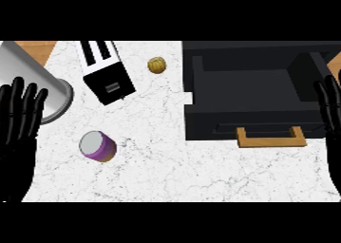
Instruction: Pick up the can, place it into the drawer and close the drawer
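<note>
A purple can (99,145) with a silver top stands on the white marble counter (173,171), left of centre. The black drawer (253,85) is pulled open at the upper right, its inside bare, with a tan handle (271,138) on its front. My left hand (15,118) is at the left edge, fingers straight and pointing up, a short way left of the can and holding nothing. My right hand (334,109) shows at the right edge beside the drawer, fingers straight up, also holding nothing.
A black and white toaster (106,71) lies at the top, above the can. A large white paper towel roll sits at the upper left, partly behind my left hand. A small golden nut-like object (156,65) rests between the toaster and the drawer.
</note>
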